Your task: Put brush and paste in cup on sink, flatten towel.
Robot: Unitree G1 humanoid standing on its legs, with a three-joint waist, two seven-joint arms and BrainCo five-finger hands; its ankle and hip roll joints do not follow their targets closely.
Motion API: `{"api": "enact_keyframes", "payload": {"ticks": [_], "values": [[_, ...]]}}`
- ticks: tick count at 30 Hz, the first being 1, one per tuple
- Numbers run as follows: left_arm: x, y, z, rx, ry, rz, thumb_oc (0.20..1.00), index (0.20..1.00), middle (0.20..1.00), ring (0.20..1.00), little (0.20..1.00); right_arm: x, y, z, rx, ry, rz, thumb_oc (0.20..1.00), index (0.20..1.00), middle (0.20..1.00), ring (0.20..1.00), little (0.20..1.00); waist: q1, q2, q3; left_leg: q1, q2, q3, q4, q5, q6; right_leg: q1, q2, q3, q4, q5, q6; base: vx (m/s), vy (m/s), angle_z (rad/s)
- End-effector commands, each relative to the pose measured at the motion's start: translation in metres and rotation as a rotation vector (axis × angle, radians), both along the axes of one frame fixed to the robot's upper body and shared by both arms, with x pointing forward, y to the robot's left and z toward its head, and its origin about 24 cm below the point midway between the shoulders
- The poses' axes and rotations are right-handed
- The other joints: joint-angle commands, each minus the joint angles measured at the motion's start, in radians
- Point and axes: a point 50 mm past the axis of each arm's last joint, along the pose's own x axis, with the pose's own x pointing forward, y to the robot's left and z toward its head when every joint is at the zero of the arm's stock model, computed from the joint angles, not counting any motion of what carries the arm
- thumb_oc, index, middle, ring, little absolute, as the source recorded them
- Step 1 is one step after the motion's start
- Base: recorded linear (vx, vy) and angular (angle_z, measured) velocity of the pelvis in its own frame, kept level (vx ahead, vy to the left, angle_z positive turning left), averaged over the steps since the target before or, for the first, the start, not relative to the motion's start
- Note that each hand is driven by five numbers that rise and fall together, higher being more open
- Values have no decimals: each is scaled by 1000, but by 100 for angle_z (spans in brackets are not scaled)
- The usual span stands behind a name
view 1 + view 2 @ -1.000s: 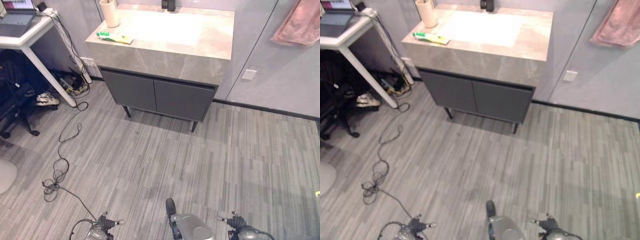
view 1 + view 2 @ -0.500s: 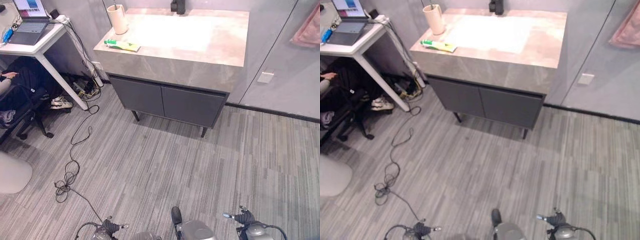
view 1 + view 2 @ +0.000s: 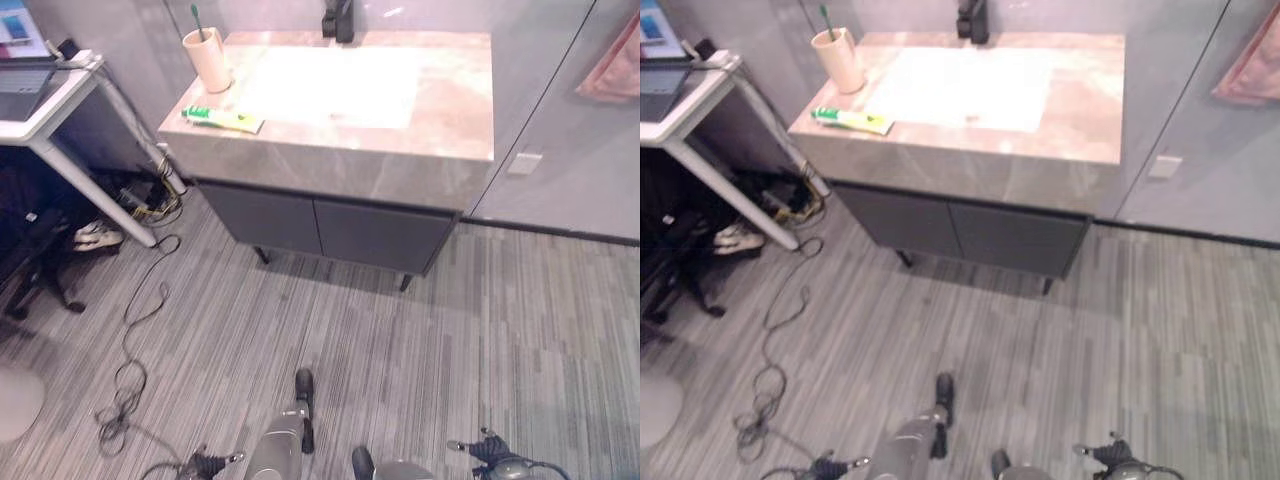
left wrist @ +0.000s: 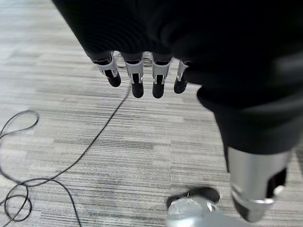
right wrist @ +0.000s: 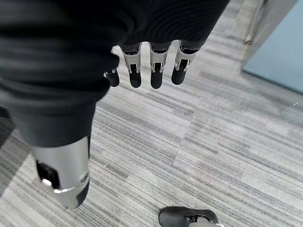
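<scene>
Sink worktop used as landmark. Cup stands on its far-left corner with the brush upright inside it, green head up. Paste lies flat on the worktop just in front of the cup, not touching it, near the left front edge. Black tap at the far middle edge, behind the pale basin. Pink towel hangs on the wall to the right of the worktop, well apart from it.

Change versus 0.5 s ago: the whole picture has shifted, so the camera moved, not the things. The white desk to the left of the worktop now shows less of itself. Cup, paste and tap sit as before on the worktop.

Left robot hand: fingers straight and apart, pointing down over the grey floor in front of the worktop, holding nothing. Right robot hand: same state, fingers straight, spread, empty, over the floor. Both are well apart from the worktop.
</scene>
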Motion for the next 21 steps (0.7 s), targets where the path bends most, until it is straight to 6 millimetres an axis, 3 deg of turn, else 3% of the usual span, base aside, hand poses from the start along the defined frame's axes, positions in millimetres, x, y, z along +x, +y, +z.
{"api": "enact_keyframes", "payload": {"ticks": [1,2,4,6,10,11,12,13,14,17,18,21], "values": [[25,8,8,32,-101,8,1000,1000,1000,1000,1000,8,3,4,-12,-54,44,1000,1000,1000,1000,1000,25,-45,-40,-111,-25,44,236,-100,-52,-86,-133,88,134,41,142,427,347,-29],[31,8,10,37,-120,-7,1000,1000,1000,1000,1000,16,7,6,-1,-86,51,1000,1000,1000,1000,1000,21,-46,-48,-105,-38,75,248,-139,-31,-113,-163,101,172,74,172,307,290,-22],[40,10,13,43,-145,-32,1000,1000,1000,1000,1000,21,9,7,-2,-91,69,1000,1000,1000,1000,1000,19,-46,-50,-82,-55,94,235,-162,-16,-140,-187,111,206,146,199,323,288,-37],[46,12,16,48,-171,-56,1000,1000,1000,1000,1000,29,11,10,2,-115,92,1000,1000,1000,1000,1000,18,-42,-50,-47,-69,102,203,-174,-6,-174,-194,110,253,221,207,197,177,-30],[57,15,21,75,-188,-137,1000,1000,1000,1000,1000,35,14,10,26,-127,83,1000,1000,1000,1000,1000,12,-24,-38,10,-76,102,139,-177,-4,-226,-177,60,337,269,204,183,203,-9],[61,17,23,90,-184,-173,1000,1000,1000,1000,1000,37,13,11,47,-153,36,1000,1000,1000,1000,1000,-25,-8,-26,72,-89,57,86,-171,-2,-289,-66,119,412,232,186,200,183,8],[63,19,24,93,-188,-170,1000,1000,1000,1000,1000,36,13,11,49,-162,15,1000,1000,1000,1000,1000,-36,-1,-18,96,-88,40,70,-162,-2,-325,-24,117,420,189,174,307,243,52],[64,21,25,96,-190,-161,1000,1000,1000,1000,1000,37,13,12,52,-177,-7,1000,1000,1000,1000,1000,-46,4,-1,151,-76,24,31,-155,-7,-385,4,41,381,124,144,223,126,36],[63,21,24,97,-182,-171,1000,1000,1000,1000,1000,36,13,10,58,-169,-9,1000,1000,1000,1000,1000,-50,1,2,173,-79,17,14,-154,-7,-427,36,20,347,130,138,168,74,30],[63,20,24,97,-168,-192,1000,1000,1000,1000,1000,32,14,8,58,-153,-4,1000,1000,1000,1000,1000,-68,-11,22,212,-98,-14,8,-160,-8,-459,74,-8,308,145,136,162,17,2],[63,17,23,91,-157,-211,1000,1000,1000,1000,1000,27,12,7,46,-132,-2,1000,1000,1000,1000,1000,-78,-25,25,248,-123,-38,-5,-174,-8,-486,92,-62,277,175,136,139,5,45],[62,9,20,76,-140,-263,1000,1000,1000,1000,1000,16,8,4,39,-95,-7,1000,1000,1000,1000,1000,-103,-31,23,290,-143,-79,1,-191,-15,-467,95,-84,280,179,130,225,-22,60]]}}
